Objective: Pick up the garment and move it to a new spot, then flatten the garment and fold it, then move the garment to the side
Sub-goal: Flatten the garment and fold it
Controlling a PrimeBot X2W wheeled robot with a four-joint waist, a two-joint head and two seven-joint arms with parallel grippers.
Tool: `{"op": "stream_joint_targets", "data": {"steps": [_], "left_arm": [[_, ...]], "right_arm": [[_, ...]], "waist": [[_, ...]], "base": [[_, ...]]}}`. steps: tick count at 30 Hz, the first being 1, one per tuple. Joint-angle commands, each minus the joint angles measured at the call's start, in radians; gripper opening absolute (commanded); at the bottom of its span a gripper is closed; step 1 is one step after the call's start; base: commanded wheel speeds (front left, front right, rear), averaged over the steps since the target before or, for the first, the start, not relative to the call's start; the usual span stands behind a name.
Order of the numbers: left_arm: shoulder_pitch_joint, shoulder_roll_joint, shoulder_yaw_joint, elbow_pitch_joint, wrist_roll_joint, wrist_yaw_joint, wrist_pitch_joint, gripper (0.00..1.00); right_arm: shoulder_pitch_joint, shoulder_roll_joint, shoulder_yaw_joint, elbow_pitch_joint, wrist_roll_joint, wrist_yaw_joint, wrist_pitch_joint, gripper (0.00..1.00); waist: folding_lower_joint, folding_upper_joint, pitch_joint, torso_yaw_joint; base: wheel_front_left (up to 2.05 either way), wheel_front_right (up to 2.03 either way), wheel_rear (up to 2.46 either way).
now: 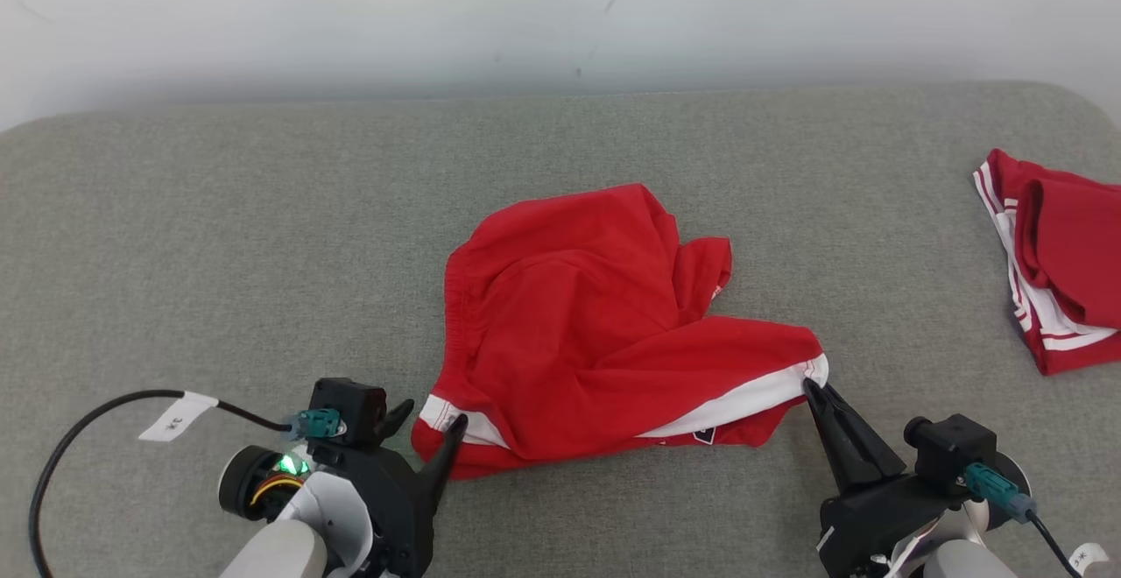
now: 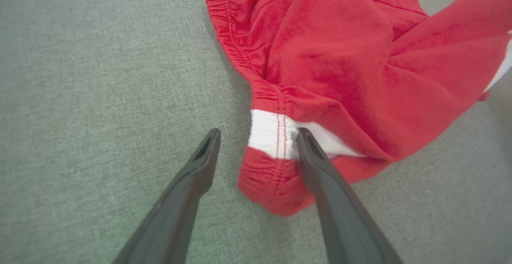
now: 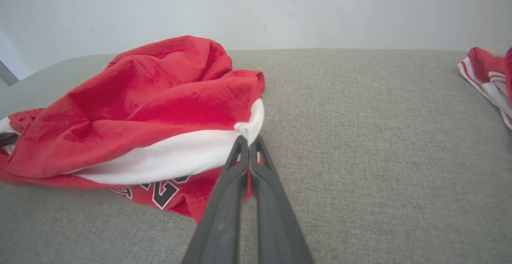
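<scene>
The garment [image 1: 595, 324] is a crumpled pair of red shorts with white side stripes, lying mid-surface on the grey cushion. My left gripper [image 1: 429, 425] is open at its near left corner; in the left wrist view [image 2: 258, 136] one finger rests on the white stripe [image 2: 272, 138] and the other on bare fabric to the left. My right gripper [image 1: 810, 390] is shut on the garment's near right corner, pinching the white hem [image 3: 250, 130] between its fingertips [image 3: 249, 142]. Black lettering [image 3: 160, 190] shows on the layer underneath.
A second red and white garment [image 1: 1055, 263] lies folded at the far right edge of the cushion [image 1: 263, 236]. A pale wall rises behind the cushion. A black cable with a white tag [image 1: 175, 416] loops at the lower left.
</scene>
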Motion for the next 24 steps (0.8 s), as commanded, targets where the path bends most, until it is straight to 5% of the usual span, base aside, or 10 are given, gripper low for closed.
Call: {"op": "stream_joint_targets", "data": {"steps": [1, 4, 15, 24], "left_arm": [[-0.015, 0.014, -0.016, -0.004, -0.012, 0.002, 0.013, 0.46], [-0.020, 0.031, -0.035, -0.013, -0.040, 0.002, 0.021, 0.00], [-0.001, 0.042, -0.008, -0.117, -0.148, 0.002, -0.058, 0.00], [-0.052, 0.075, 0.021, -0.309, -0.315, 0.002, -0.045, 0.00]], "right_arm": [[-0.006, -0.005, 0.002, -0.002, -0.007, -0.003, 0.000, 0.00], [-0.008, -0.006, 0.003, -0.003, -0.008, -0.003, 0.000, 0.00], [-0.011, -0.036, -0.035, -0.068, 0.005, -0.003, 0.000, 0.00], [-0.115, -0.137, -0.063, -0.215, 0.063, -0.003, 0.000, 0.00]], "waist": [[-0.0001, -0.0001, 0.000, -0.006], [-0.0001, -0.0001, -0.002, -0.011], [-0.0001, -0.0001, -0.049, -0.013], [-0.0001, -0.0001, -0.128, -0.010]], "base": [[0.00, 0.00, 0.00], [0.00, 0.00, 0.00], [0.00, 0.00, 0.00], [0.00, 0.00, 0.00]]}}
